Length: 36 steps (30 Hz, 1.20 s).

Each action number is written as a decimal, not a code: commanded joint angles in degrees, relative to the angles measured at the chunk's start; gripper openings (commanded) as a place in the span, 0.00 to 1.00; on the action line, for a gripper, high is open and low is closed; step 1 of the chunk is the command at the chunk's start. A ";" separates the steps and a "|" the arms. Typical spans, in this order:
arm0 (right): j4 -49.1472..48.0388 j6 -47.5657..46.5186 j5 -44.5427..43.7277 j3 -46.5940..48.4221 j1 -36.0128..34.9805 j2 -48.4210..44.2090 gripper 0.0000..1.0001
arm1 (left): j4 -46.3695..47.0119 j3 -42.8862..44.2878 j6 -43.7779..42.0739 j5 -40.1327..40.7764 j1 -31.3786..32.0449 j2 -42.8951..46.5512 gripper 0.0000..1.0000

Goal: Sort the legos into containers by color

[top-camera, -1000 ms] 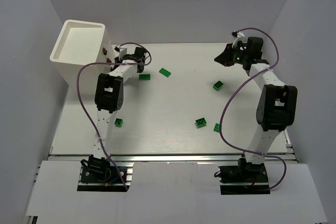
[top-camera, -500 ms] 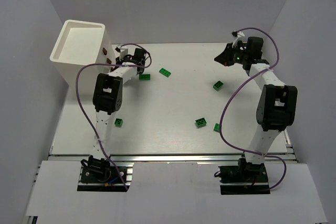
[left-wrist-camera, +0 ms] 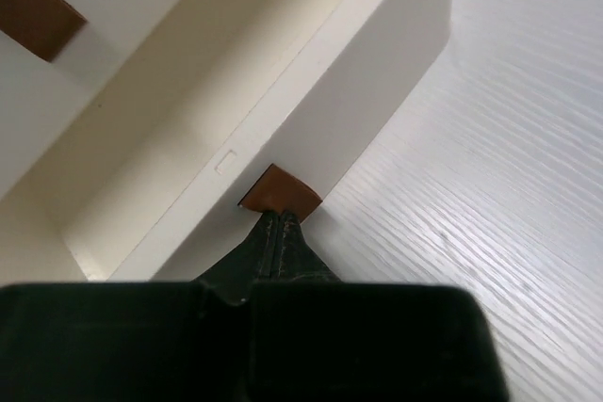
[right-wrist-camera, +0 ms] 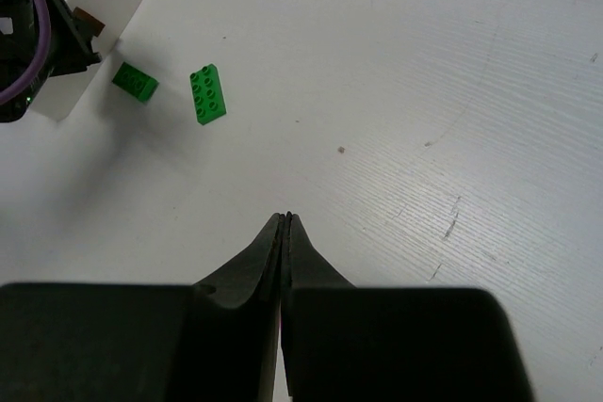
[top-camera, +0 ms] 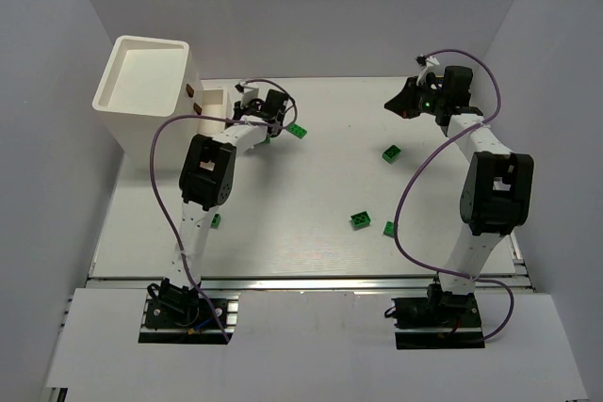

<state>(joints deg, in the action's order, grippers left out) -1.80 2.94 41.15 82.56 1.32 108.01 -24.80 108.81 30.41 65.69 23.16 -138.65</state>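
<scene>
Pulling the tray open with my left pincer point(left-wrist-camera: 280, 218) pinched shut on its brown tab, I risk shoving it sideways.

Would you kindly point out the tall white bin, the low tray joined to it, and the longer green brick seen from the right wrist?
tall white bin point(top-camera: 151, 40): top external view, on its far rim.
low tray point(left-wrist-camera: 377, 68): left wrist view, on its long side wall.
longer green brick point(right-wrist-camera: 207, 93): right wrist view, on its studded top.

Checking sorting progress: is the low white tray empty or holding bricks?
Empty, as far as seen: the left wrist view shows the low tray's bare white floor with nothing lying on it.
</scene>
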 commanded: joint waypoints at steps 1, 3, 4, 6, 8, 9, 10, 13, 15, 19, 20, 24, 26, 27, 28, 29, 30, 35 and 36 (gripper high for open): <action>-2.59 0.49 1.57 -0.92 0.08 -3.42 0.00 | 2.03 2.28 0.43 -6.72 3.47 3.82 0.00; -2.50 0.31 1.83 -1.00 0.00 -3.42 0.00 | 1.68 1.67 1.22 -7.06 4.00 4.53 0.00; -2.24 -0.12 2.09 -0.83 0.00 -3.42 0.00 | 1.68 1.32 1.40 -7.24 4.00 4.79 0.00; -1.45 -1.61 3.58 -0.65 -0.09 -3.42 0.00 | 1.16 1.05 1.67 -8.38 4.00 5.58 0.00; -0.92 -2.59 5.86 -0.65 -0.27 -3.33 0.21 | 0.46 1.40 1.32 -9.87 4.00 6.02 0.07; -0.14 -5.11 7.79 -0.65 -0.27 -3.24 0.31 | -0.25 1.75 1.05 -10.58 4.00 6.63 0.22; 0.22 -6.79 8.59 -0.48 -0.27 -3.33 0.38 | -0.25 1.66 0.79 -12.50 4.00 7.16 0.39; 0.84 -8.30 9.83 -0.91 -0.62 -3.24 0.50 | 3.07 -2.45 -2.98 -19.77 4.00 11.28 0.76; 0.92 -8.56 9.83 -0.92 -0.62 -3.33 0.50 | 8.85 -6.75 -6.66 -24.36 4.00 14.44 0.86; 1.71 -10.49 10.01 -0.83 -0.88 -3.50 0.50 | 14.94 -17.64 -8.97 -32.28 4.00 21.66 0.91; 1.72 -11.37 10.09 -0.91 -0.97 -3.59 0.50 | 15.74 -18.72 -9.23 -34.90 4.00 23.41 0.87; 4.88 -13.48 9.66 -0.83 -1.23 -3.59 0.49 | 13.47 -18.73 -8.62 -42.21 3.39 23.95 0.15; 6.54 -14.71 9.13 -0.39 -2.71 -3.50 0.47 | 10.84 -16.20 -7.57 -45.72 2.86 22.56 0.08; 7.25 -15.94 8.00 0.22 -3.08 -3.42 0.46 | 9.43 -14.61 -7.04 -47.04 2.86 21.68 0.08; 8.12 -16.82 7.64 0.66 -3.86 -3.33 0.46 | 7.76 -12.86 -6.25 -48.19 2.86 20.80 0.11; 10.05 -17.61 7.20 1.10 -4.13 -3.07 0.46 | 3.22 -9.01 -2.85 -48.72 2.86 18.87 0.18; 10.67 -18.49 6.32 1.98 -4.40 -2.89 0.46 | 0.30 -6.71 -0.55 -47.86 2.86 17.81 0.46; 12.52 -18.50 4.39 2.60 -5.63 -2.36 0.46 | -16.59 2.71 18.49 -40.12 4.09 13.85 0.95; 12.61 -18.41 4.21 2.69 -5.80 -2.36 0.46 | -17.56 3.07 21.15 -39.42 4.09 13.58 0.97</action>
<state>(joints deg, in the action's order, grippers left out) 9.13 -13.96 46.63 82.74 -4.29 107.35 -31.46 108.90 38.54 22.92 26.74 -125.25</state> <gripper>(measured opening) 0.458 0.954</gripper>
